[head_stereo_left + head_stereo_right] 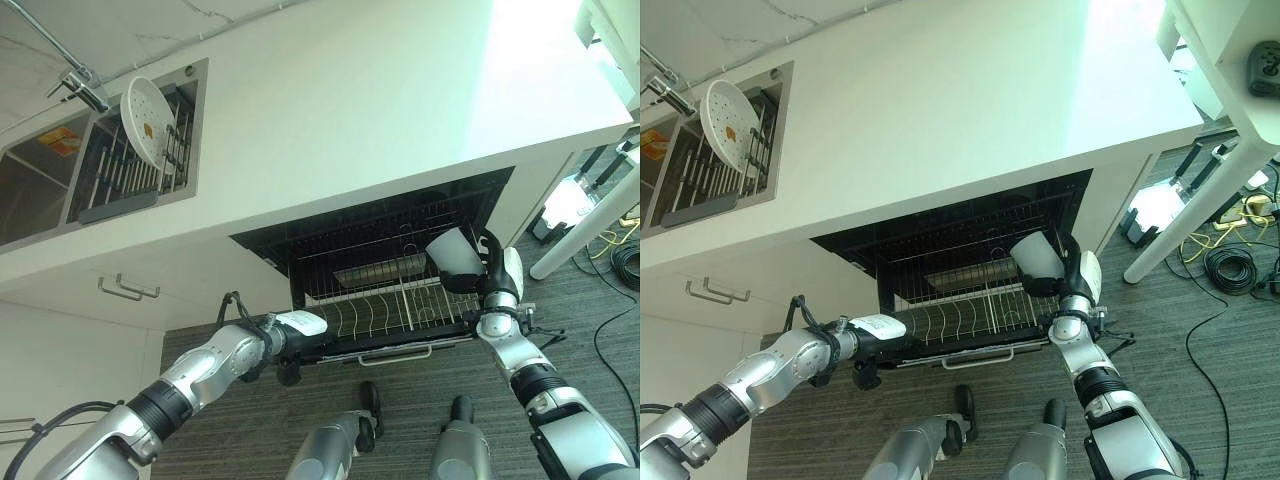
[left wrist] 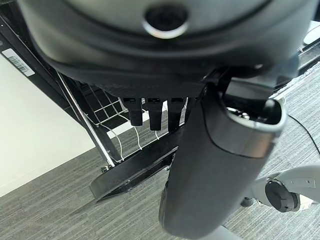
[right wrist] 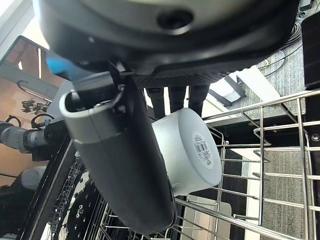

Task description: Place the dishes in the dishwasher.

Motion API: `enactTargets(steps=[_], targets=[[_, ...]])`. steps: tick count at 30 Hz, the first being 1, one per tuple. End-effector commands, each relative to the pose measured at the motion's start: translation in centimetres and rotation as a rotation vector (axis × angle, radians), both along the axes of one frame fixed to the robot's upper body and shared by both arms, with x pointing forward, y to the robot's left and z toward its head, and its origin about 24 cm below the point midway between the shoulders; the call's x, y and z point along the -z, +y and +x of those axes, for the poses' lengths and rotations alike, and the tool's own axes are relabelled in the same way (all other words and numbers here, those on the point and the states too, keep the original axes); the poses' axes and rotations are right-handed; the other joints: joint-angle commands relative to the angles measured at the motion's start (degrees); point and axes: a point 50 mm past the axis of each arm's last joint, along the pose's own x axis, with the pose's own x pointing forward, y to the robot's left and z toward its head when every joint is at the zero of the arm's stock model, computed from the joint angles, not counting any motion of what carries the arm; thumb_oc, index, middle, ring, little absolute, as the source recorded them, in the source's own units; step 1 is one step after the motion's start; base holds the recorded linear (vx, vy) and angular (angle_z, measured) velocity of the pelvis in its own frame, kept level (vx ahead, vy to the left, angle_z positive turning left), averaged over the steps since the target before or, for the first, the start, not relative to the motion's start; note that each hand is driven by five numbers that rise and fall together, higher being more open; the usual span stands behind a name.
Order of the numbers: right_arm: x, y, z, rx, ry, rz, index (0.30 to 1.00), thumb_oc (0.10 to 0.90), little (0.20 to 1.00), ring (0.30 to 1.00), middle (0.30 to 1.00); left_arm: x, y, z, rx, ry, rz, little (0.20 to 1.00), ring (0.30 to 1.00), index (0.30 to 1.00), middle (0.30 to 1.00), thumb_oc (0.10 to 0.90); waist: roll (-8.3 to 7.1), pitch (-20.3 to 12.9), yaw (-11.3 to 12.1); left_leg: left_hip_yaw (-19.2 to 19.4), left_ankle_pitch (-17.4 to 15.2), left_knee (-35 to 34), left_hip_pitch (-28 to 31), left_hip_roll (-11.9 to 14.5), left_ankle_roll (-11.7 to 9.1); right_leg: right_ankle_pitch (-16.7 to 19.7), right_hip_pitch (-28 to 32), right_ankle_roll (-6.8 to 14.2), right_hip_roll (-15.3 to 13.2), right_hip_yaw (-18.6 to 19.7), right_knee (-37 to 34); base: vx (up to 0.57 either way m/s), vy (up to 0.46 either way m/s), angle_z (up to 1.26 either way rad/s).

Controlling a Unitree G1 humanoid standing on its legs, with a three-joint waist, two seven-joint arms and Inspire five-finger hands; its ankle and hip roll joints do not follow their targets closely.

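The dishwasher (image 1: pixel 300 245) under the counter stands open with its wire rack (image 1: pixel 372 318) pulled out. My right hand (image 1: pixel 497 272) is opening around a white cup (image 1: pixel 452 250), which is tilted above the rack's right rear part. In the right wrist view the cup (image 3: pixel 192 150) shows its base with a sticker, past the thumb (image 3: pixel 120 165). My left hand (image 1: pixel 286 336) is at the rack's front left corner, open at its dark rail (image 2: pixel 132 177). A white plate (image 1: pixel 143 120) stands upright in the sink's drying rack (image 1: pixel 120 185) at the far left.
The white counter (image 1: pixel 380 110) runs over the dishwasher. A faucet (image 1: pixel 85 88) stands over the sink. There is a drawer handle (image 1: pixel 128 288) on the cabinet left of the dishwasher. A white table leg (image 1: pixel 590 230) and floor cables (image 1: pixel 625 255) are at the right.
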Motion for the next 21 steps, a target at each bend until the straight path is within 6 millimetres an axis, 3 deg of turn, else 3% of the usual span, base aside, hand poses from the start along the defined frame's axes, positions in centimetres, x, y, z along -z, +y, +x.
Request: enactTargets(steps=[1,6,10,19,21], targets=[[-0.1,-3.6,-0.9,0.117,0.019,-0.042,0.9,0.8,0.9,0.9,0.9,2.3,-2.0,-3.3,0.117,0.102,-0.03,0.9,0.9,0.9,0.9,0.8,0.66,-2.09,0.13,1.26,-9.45,3.68,2.17,2.13,-2.26,-6.47,-1.6,-1.63,2.72,-0.43,2.22,0.0,0.0,0.0],[-1.0,-3.4,-0.6,0.122,-0.053,0.051,0.9,0.8,0.9,0.9,0.9,2.8,-2.1,-3.6,0.112,0.11,-0.028,0.9,0.9,0.9,0.9,0.8,0.79,-2.15,-0.04,1.36,-9.43,3.68,2.53,2.14,-2.22,-6.52,-1.31,-1.71,2.7,-0.36,2.24,0.01,0.003,0.0],[-3.0,-2.5,0.2,0.075,-0.159,0.151,0.9,0.8,0.9,0.9,0.9,3.6,-2.2,-4.2,0.105,0.118,-0.04,0.9,0.9,0.9,0.9,0.8,1.25,-2.04,-0.35,1.46,-9.45,3.68,2.68,2.0,-2.26,-6.84,-1.17,-1.81,2.76,-0.04,2.24,0.01,0.023,-0.01],[-6.1,-1.2,0.0,-0.069,-0.295,0.131,0.9,0.8,0.9,0.9,0.9,4.9,-1.9,-5.3,0.072,0.119,-0.05,0.9,0.9,0.9,0.9,0.8,1.77,-2.0,-1.53,2.11,-9.53,3.68,2.54,1.82,-2.28,-7.18,-1.56,-1.79,2.57,0.52,2.32,0.01,0.034,-0.06],[-7.3,-0.7,-0.3,-0.123,-0.325,0.042,0.9,0.8,0.9,0.9,0.9,5.0,-1.6,-5.4,0.063,0.114,-0.05,0.9,0.9,0.9,0.9,0.8,1.67,-1.84,-1.88,2.34,-9.6,3.68,2.39,1.82,-2.24,-7.17,-1.88,-1.73,2.57,0.69,2.33,-0.01,0.003,-0.02]])
